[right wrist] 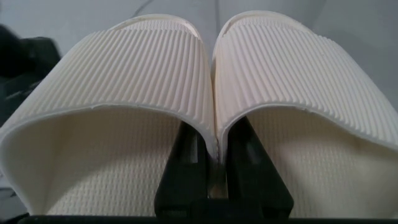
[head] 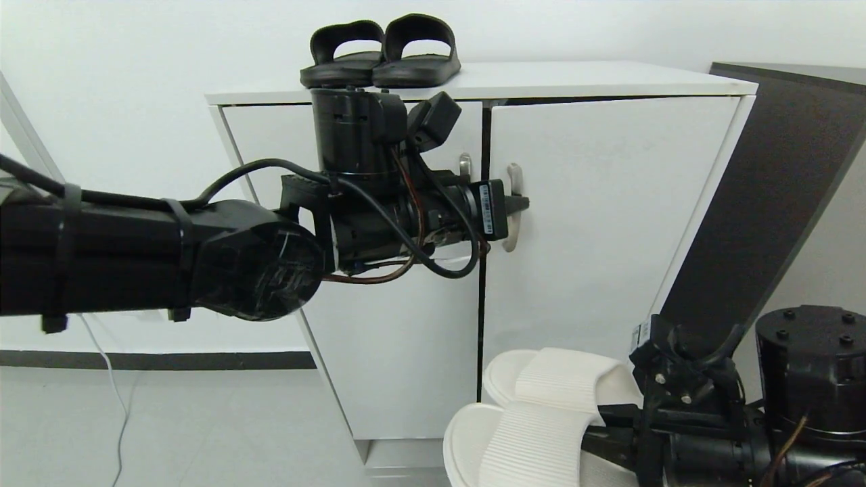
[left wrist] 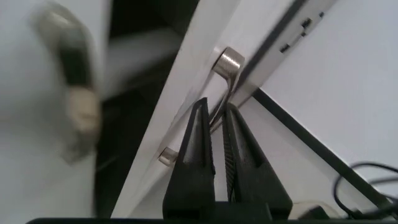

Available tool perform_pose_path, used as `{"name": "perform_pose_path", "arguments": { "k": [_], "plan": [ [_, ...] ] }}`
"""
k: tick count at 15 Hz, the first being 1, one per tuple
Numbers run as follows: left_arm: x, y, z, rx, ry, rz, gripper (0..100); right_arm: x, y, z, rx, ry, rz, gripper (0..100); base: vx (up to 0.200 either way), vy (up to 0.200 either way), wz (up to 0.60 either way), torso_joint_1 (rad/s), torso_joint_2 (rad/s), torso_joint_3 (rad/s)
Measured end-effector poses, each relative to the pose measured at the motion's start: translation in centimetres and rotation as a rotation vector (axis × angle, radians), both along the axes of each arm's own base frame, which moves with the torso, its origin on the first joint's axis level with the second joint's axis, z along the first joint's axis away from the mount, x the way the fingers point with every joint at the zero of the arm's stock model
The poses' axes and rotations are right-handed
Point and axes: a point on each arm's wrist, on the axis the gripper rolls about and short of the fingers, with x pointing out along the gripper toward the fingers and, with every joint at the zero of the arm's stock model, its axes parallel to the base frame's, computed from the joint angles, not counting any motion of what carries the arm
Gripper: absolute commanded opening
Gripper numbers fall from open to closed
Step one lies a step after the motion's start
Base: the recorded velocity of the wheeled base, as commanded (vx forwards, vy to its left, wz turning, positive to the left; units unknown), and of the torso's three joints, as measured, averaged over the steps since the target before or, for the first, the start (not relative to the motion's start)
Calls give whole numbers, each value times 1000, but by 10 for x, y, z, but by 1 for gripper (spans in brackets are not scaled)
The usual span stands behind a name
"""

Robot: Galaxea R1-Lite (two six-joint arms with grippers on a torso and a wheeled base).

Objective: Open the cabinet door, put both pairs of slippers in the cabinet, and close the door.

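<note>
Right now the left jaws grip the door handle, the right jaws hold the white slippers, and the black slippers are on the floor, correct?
No. The black slippers sit on top of the cabinet, not the floor; the head view shows it. The handle and white slippers are right.

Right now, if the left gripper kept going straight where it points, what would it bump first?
The left gripper would meet the metal handle first; its tips straddle that bar. The white right door lies just behind, though depth is unclear.
</note>
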Motion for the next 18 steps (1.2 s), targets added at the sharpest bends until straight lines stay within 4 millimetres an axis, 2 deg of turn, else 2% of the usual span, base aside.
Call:
{"name": "perform_pose_path", "arguments": {
  "k": [6,10,14,18],
  "plan": [
    [-42,7,5,9,9,-55,0,-7,-5,1,8,-12,43,0,0,0,0,0,0,0],
    [-64,24,5,13,19,-59,0,-8,-5,0,4,-10,47,0,0,0,0,0,0,0],
    [-61,38,8,-12,35,-46,0,-15,-4,-2,-2,-5,71,0,0,0,0,0,0,0],
    [-50,29,10,-29,40,-95,0,-27,-4,-8,-18,8,111,0,0,0,0,0,0,0]
  ]
}}
